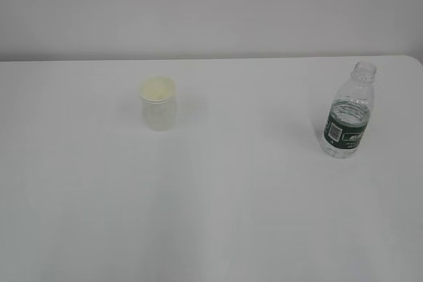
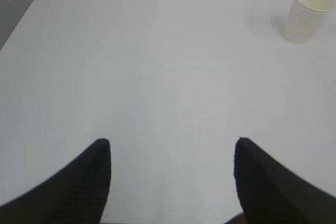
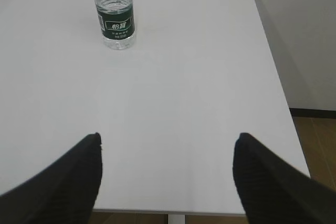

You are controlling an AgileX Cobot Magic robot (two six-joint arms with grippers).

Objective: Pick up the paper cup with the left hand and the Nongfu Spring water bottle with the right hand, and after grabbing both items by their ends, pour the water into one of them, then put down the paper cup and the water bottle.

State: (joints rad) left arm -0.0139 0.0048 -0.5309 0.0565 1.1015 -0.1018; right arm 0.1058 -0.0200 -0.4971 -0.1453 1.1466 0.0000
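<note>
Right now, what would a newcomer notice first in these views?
On the bare white table, two things stand upright and well apart: the paper cup left of centre and the capless water bottle with its dark green label near the right edge. Both wrist views show an open, empty pincer, the left pincer far short of the cup, the right pincer far short of the bottle.

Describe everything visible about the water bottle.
The water bottle is small, clear ribbed plastic with no cap on its neck. A dark green label band with a white patch wraps its middle. It holds some clear water. It stands upright on the white table, right of the paper cup; nothing touches it.
</note>
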